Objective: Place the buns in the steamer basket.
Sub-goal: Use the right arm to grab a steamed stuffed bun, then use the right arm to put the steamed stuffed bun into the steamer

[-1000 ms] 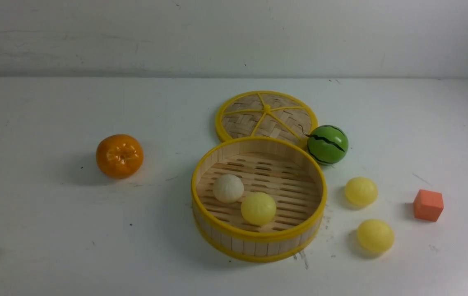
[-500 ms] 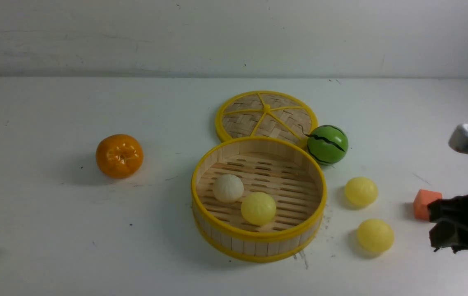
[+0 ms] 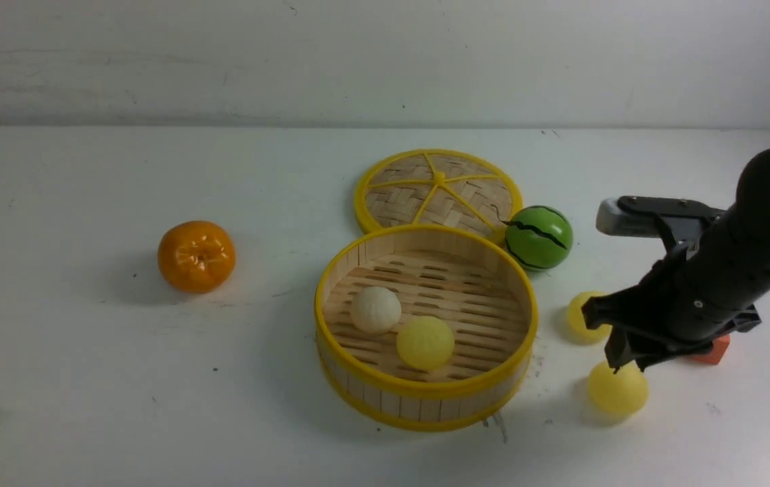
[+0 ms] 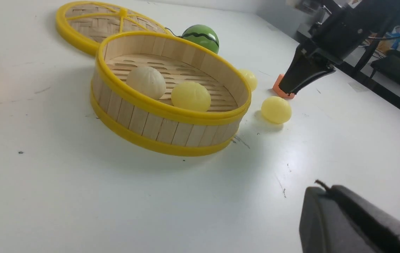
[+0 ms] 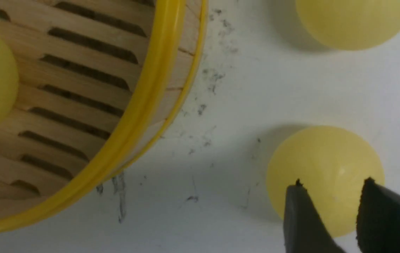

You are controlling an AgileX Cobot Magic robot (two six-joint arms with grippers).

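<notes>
Now, white desk (image 3: 87, 379) carries round slatted bamboo steamer basket (image 3: 425, 406), yellow rims. Black right tool (image 3: 626, 364), jaws parted, empty, hangs over nearer smooth pale yellow bun (image 3: 618, 396) right of basket; farther yellow bun (image 3: 578, 321) beside. Left tool (image 4: 326, 193) closed. Off-white bun (image 3: 375, 309), third yellow bun (image 3: 425, 342) inside basket.

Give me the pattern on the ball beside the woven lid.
The ball is green with black jagged stripes; front view shows it best.

Lower-left table (image 3: 87, 379) wide open past tangerine (image 3: 196, 256); at right, loose buns (image 3: 618, 393) hemmed by steamer basket (image 3: 419, 406), green ball (image 3: 538, 238), orange cube (image 3: 715, 352).
</notes>
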